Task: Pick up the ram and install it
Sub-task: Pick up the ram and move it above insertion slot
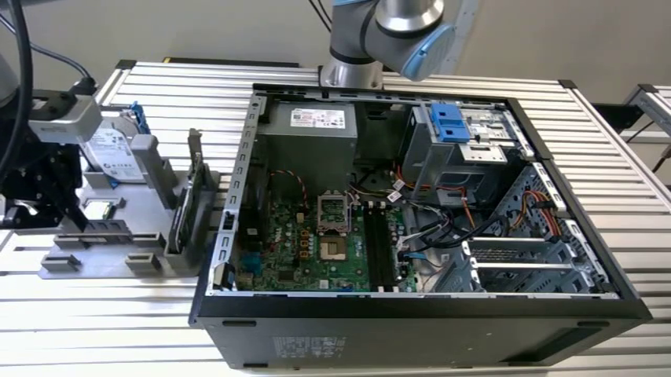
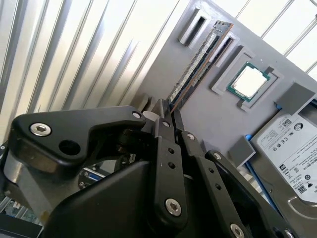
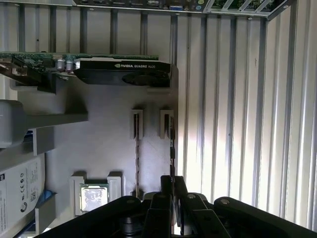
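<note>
and here's the desk (image 1: 105, 330), a ribbed metal top of long pale slats running across. two big things sit straight on it: the open black computer case (image 1: 419, 330) toward the exterior view's right, and just beside it, on the exterior view's left, a flat grey holder plate (image 1: 105, 263). at the far edge, behind the case, stands the arm's base (image 1: 351, 75).

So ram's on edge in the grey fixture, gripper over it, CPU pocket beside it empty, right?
No: the second wrist view shows the CPU sitting in that pocket. The ram is on edge in the grey fixture, gripper at its end.
</note>
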Tool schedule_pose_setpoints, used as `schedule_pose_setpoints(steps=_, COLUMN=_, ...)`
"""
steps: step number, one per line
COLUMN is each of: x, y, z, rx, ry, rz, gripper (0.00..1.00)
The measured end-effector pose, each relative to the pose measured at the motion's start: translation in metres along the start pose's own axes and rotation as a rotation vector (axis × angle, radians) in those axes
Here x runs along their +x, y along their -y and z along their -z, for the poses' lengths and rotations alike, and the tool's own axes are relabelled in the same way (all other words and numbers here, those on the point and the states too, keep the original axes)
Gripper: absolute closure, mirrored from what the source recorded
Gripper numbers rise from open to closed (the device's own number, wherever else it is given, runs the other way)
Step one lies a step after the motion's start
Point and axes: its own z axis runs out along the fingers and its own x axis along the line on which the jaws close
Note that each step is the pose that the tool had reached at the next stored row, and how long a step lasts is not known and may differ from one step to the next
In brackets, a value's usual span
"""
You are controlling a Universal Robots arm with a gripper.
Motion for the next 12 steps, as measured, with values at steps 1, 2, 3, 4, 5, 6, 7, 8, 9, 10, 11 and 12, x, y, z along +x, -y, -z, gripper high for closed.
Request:
schedule_pose_setpoints(steps=1, x=0.0000, y=0.0000, z=0.0009, rx=0.0001, ry=0.0000, rz=0.000, gripper=1.00)
schedule_pose_setpoints(steps=2, x=-0.0001, y=0.0000, z=0.0017, rx=0.0000, ry=0.0000, rz=0.000, gripper=1.00)
schedule_pose_setpoints(steps=3, x=-0.0001, y=-0.0001, z=0.0026, rx=0.0000, ry=0.0000, rz=0.000, gripper=1.00)
schedule_pose_setpoints(steps=4, x=-0.0001, y=-0.0001, z=0.0035, rx=0.0000, ry=0.0000, rz=0.000, gripper=1.00)
schedule_pose_setpoints(steps=5, x=-0.0002, y=-0.0001, z=0.0043, rx=0.0000, ry=0.0000, rz=0.000, gripper=1.00)
schedule_pose_setpoints(steps=6, x=-0.0002, y=-0.0001, z=0.0050, rx=-0.0001, ry=-0.0001, rz=0.000, gripper=1.00)
schedule_pose_setpoints(steps=7, x=-0.0002, y=-0.0001, z=0.0058, rx=-0.0001, ry=0.0000, rz=0.000, gripper=1.00)
schedule_pose_setpoints(steps=8, x=-0.0002, y=-0.0001, z=0.0066, rx=0.0000, ry=0.0000, rz=0.000, gripper=1.00)
schedule_pose_setpoints(steps=9, x=-0.0003, y=-0.0001, z=0.0073, rx=-0.0001, ry=-0.0001, rz=0.000, gripper=1.00)
schedule_pose_setpoints(steps=10, x=-0.0003, y=-0.0001, z=0.0082, rx=0.0000, ry=0.0000, rz=0.000, gripper=1.00)
schedule_pose_setpoints(steps=11, x=-0.0003, y=-0.0001, z=0.0090, rx=0.0000, ry=0.0000, rz=0.000, gripper=1.00)
schedule_pose_setpoints(steps=12, x=-0.0004, y=-0.0002, z=0.0097, rx=-0.0001, ry=-0.0001, rz=0.000, gripper=1.00)
